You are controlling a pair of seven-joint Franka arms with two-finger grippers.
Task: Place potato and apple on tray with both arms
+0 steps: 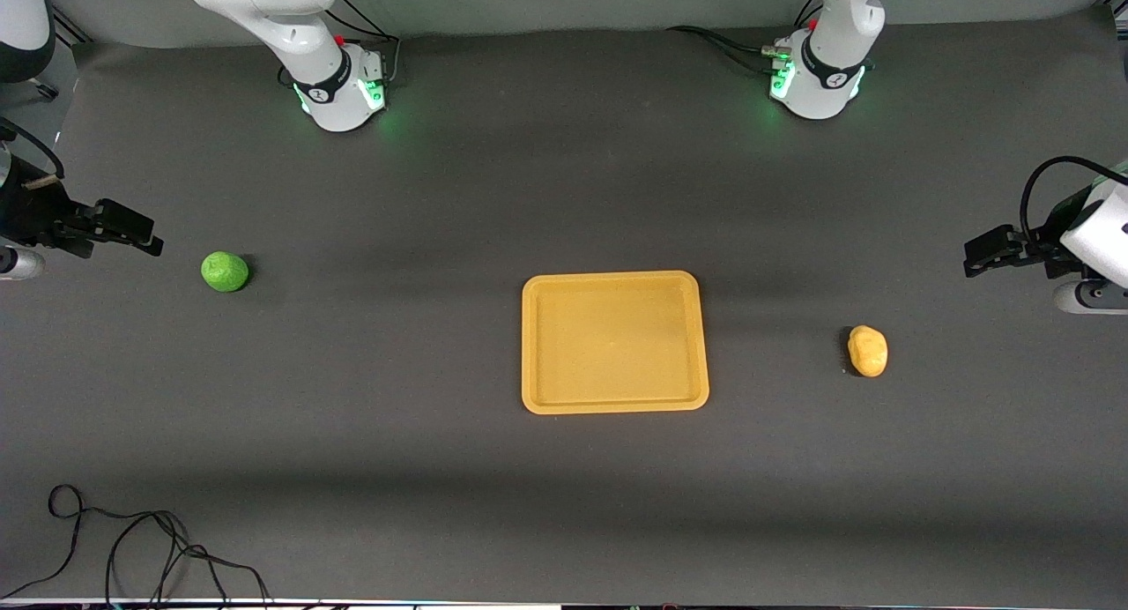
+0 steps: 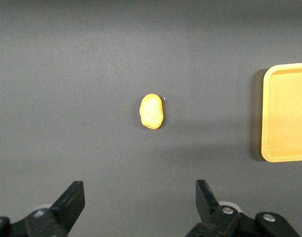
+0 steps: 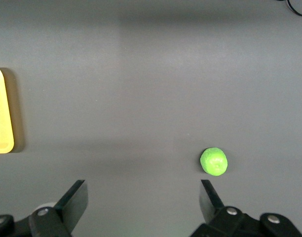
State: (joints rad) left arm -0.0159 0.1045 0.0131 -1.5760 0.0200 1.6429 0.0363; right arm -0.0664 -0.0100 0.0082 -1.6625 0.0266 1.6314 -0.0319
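Both tools spread, empty: left tool (image 1: 976, 259) should drop square over potato (image 1: 868, 351), right tool (image 1: 145, 237) over apple (image 1: 225, 271); tray (image 1: 614, 403) bare.

The dark grey desk (image 1: 564, 196) carries the tray (image 1: 614, 402) centrally, the apple (image 1: 225, 271) toward the right arm's end, the potato (image 1: 868, 351) toward the left arm's end, and a loose black cable (image 1: 132, 548) at the near edge.

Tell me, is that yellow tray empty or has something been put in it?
Empty. The tray shows only its bare floor; the apple and the potato both lie on the table outside it.
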